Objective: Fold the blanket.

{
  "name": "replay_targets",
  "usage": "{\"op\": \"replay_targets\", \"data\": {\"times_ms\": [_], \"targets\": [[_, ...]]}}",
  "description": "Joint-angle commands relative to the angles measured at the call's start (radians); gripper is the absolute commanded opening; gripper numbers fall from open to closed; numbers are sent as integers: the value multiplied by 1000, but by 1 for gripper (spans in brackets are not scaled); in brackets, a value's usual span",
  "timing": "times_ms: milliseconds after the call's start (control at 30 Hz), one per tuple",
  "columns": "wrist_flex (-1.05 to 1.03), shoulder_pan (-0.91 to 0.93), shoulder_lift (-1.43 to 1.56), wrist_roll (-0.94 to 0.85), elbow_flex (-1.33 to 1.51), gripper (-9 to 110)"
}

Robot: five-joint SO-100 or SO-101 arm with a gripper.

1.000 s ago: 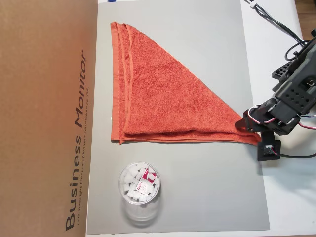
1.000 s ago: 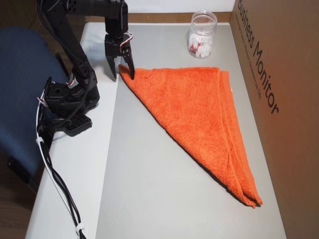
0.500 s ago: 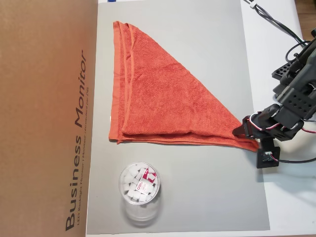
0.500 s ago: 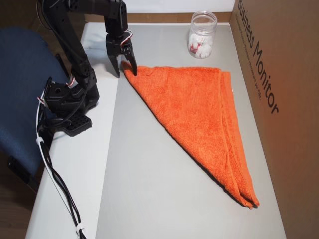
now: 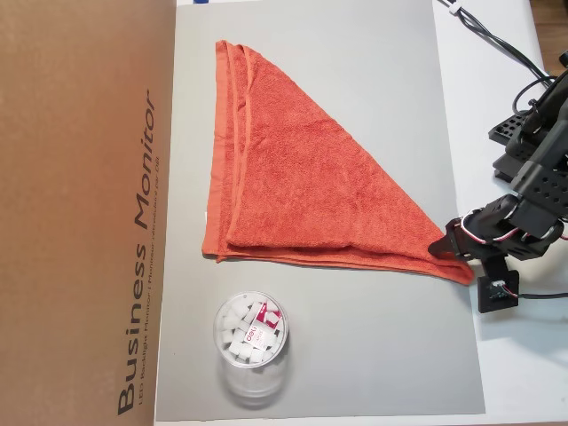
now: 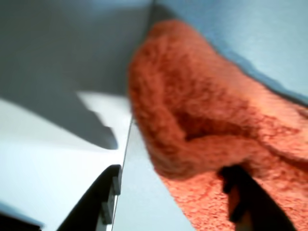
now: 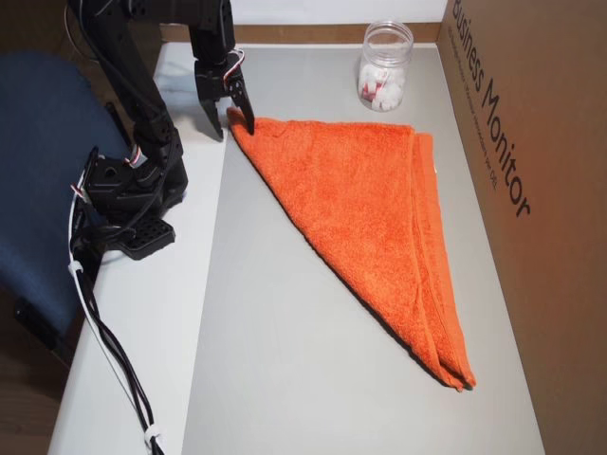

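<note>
The orange-red blanket (image 5: 302,177) lies folded into a triangle on the grey mat (image 5: 355,355), its long hemmed edge beside the cardboard box. In the other overhead view the blanket (image 7: 370,199) points its sharp corner at the arm. My gripper (image 5: 448,253) (image 7: 233,131) stands over that corner, open, one finger on the cloth and one just off it. In the wrist view the blanket (image 6: 202,110) bunches up between the fingers of the gripper (image 6: 172,175); a strip of mat shows between the left finger (image 6: 108,197) and the cloth.
A clear tub (image 5: 251,342) (image 7: 384,66) of white pieces stands on the mat near the blanket's short edge. A tall cardboard box (image 5: 80,213) (image 7: 531,190) walls one side. The arm's base (image 7: 128,199) and cables sit on the white table, with a blue chair (image 7: 38,171) beyond.
The whole blanket has slid a little toward the arm's side of the mat, its corner moving along with the gripper. The cloth at that corner has bunched up.
</note>
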State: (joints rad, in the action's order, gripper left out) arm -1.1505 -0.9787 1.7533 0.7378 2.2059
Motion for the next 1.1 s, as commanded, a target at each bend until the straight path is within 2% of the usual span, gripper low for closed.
{"op": "replay_targets", "data": {"times_ms": [0,333,533,600,800,1067], "targets": [[3,18,12,2,-8,15],[5,51,11,2,-9,12],[61,51,9,3,5,3],[60,51,9,3,0,5],[54,78,37,-3,-38,24],[-49,114,141,-14,-67,24]]}}
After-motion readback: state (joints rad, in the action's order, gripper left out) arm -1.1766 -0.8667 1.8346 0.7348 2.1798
